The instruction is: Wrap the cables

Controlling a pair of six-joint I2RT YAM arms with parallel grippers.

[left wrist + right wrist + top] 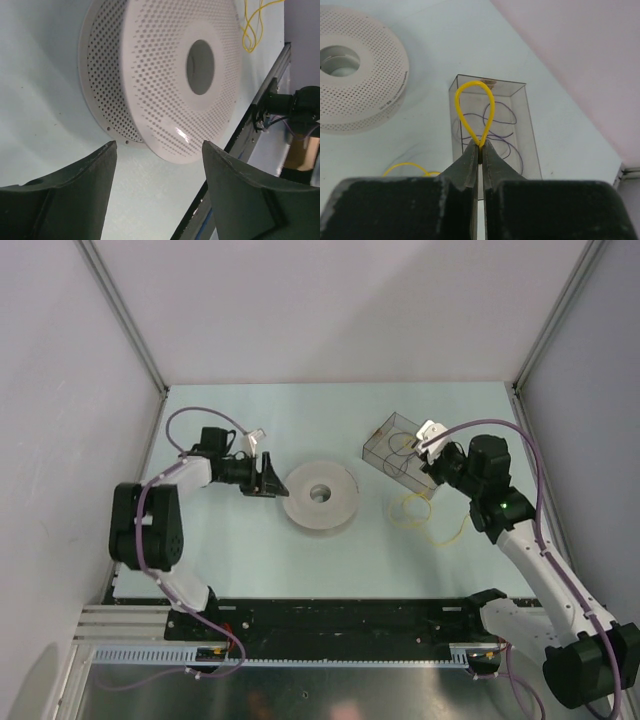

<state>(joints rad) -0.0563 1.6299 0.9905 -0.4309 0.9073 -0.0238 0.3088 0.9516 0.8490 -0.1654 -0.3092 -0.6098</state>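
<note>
A thin yellow cable [425, 518] lies in loose loops on the table at the right; it also shows in the left wrist view [252, 25]. My right gripper [480, 146] is shut on the yellow cable [472, 105], and a teardrop loop sticks out past the fingertips over a clear plastic box [520, 130]. In the top view my right gripper [432, 452] hovers at that box [392, 445]. My left gripper [159, 147] is open and empty, just left of a white perforated spool [170, 75], which lies flat at the table's middle [320, 495].
The clear box holds thin purple wire [505, 125]. Grey enclosure walls stand on three sides. A black rail [340, 615] runs along the near edge by the arm bases.
</note>
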